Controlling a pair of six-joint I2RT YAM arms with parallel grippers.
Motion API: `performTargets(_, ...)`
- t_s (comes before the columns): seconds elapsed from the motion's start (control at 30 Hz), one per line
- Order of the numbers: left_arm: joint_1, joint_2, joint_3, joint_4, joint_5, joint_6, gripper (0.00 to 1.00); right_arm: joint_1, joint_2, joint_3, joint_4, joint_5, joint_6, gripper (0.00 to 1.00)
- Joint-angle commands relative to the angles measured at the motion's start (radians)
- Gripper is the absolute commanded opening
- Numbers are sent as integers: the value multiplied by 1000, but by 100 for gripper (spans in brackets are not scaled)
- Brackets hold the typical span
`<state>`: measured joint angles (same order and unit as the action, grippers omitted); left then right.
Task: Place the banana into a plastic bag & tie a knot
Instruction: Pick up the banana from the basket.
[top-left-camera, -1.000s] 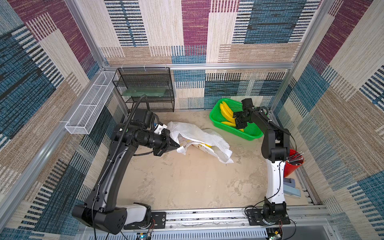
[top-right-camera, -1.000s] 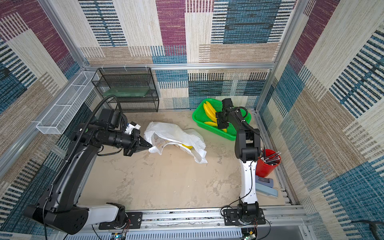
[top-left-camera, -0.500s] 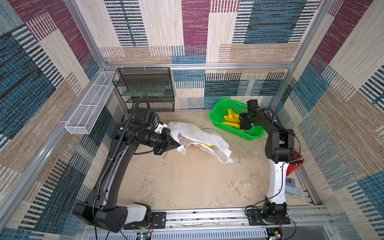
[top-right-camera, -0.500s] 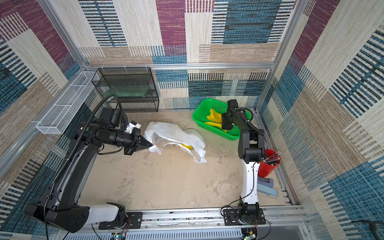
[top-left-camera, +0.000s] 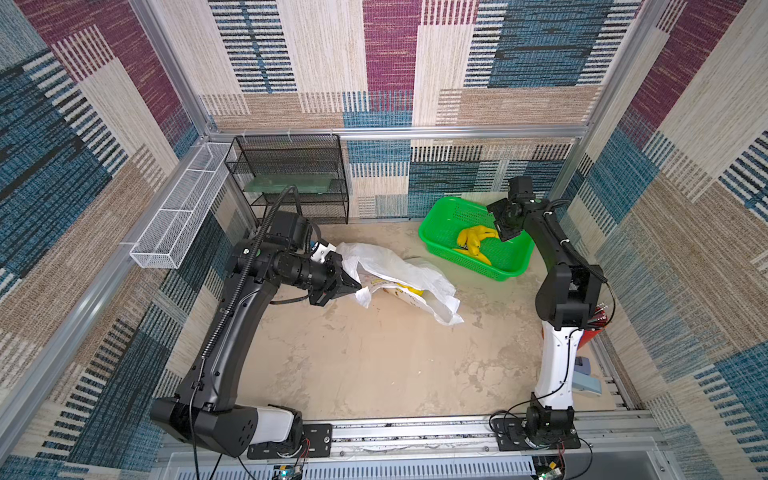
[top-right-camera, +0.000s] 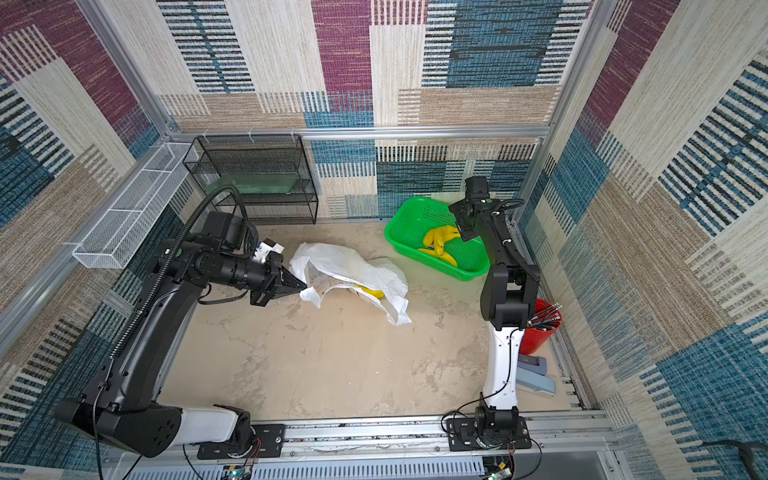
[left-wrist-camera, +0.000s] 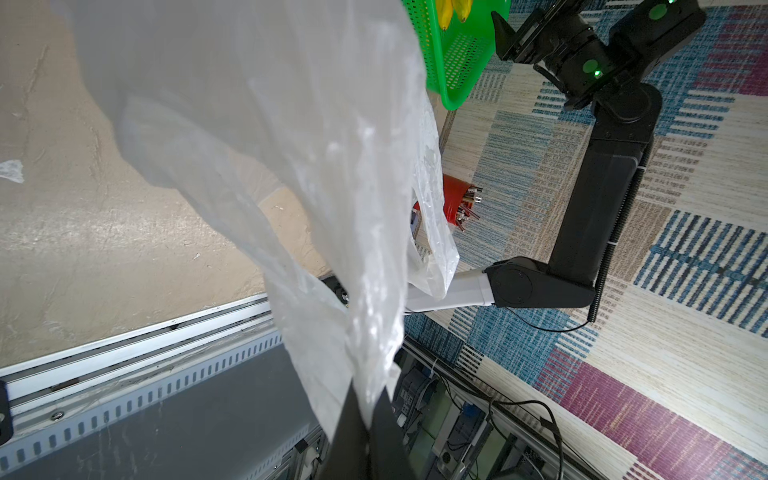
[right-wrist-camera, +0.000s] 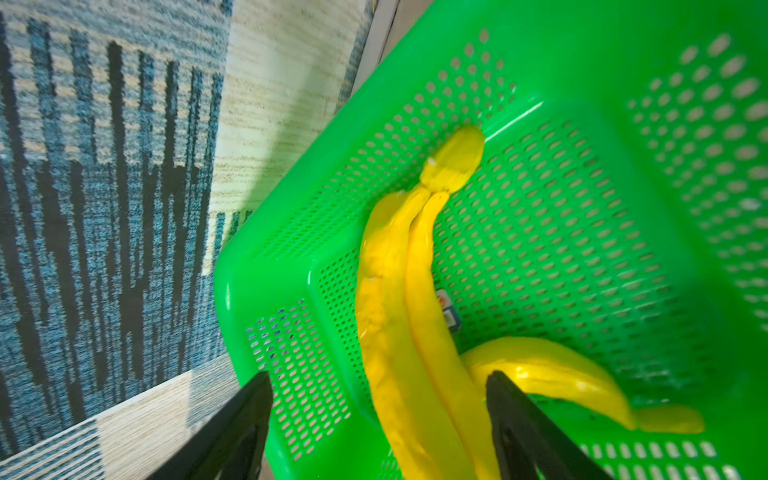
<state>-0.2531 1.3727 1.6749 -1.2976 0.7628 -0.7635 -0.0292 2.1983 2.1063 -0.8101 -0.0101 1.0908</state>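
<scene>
We see walls (top-left-camera: 324, 45) clad in woven patches of blue, maroon and beige (striped in places), framed by aluminium rails (top-left-camera: 415, 133), a mottled sandy floor (top-left-camera: 374, 357) under even light, a black wire shelf (top-left-camera: 291, 166) at the back wall and a white mesh tray (top-left-camera: 178, 220) fixed along a side wall.

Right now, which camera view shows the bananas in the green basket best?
The right wrist view: it shows the bananas close up. Both top views show them small; the left wrist view catches only their tips.
</scene>
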Motion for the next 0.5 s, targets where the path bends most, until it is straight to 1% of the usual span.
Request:
performTargets(0.0,0,0,8,2,2,12,0,-43,-10,-54,4,10,-85,82)
performTargets(0.07,0,-3,4,2,2,13,0,-62,18,-48,14,-21,-93,83)
performTargets(0.17,0,-1,0,3,6,13,0,-72,89,17,-10,-44,-79,83)
performTargets(0.33,0,-4,0,2,7,17,0,-74,157,75,53,-77,0,83)
performTargets(0.4,0,-8,-4,3,6,15,0,-76,189,98,50,-92,52,81)
performTargets(0.47,0,-13,-10,3,1,15,0,-75,212,118,27,-72,91,81)
